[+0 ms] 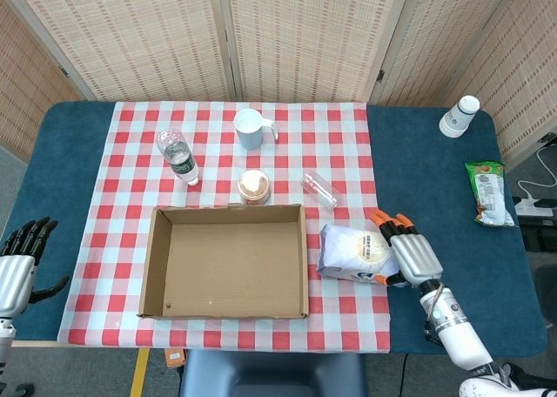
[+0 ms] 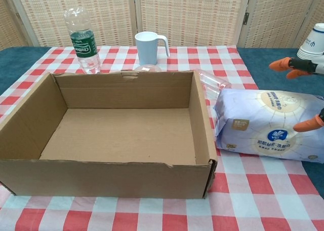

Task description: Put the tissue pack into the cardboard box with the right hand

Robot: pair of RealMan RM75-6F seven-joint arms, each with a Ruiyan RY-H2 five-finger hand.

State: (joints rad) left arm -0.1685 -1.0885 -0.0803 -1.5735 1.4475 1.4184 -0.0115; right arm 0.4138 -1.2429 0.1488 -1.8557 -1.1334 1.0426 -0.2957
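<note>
The tissue pack [image 1: 355, 251], white with a gold print, lies flat on the checked cloth just right of the open cardboard box [image 1: 155, 262]. My right hand [image 1: 407, 253] hovers over the pack's right end, orange-tipped fingers spread and holding nothing. In the chest view the fingertips [image 2: 288, 65] show behind the pack [image 2: 263, 123] and the thumb in front of it. The box is empty inside. My left hand [image 1: 19, 262] hovers over the table's left edge, fingers apart and empty.
Behind the box stand a water bottle [image 1: 177, 156], a white mug [image 1: 251, 129] and a small round jar [image 1: 253, 186]. A clear cup [image 1: 319, 190] lies on its side near the pack. Stacked paper cups [image 1: 459, 116] and a green snack bag [image 1: 488, 193] sit far right.
</note>
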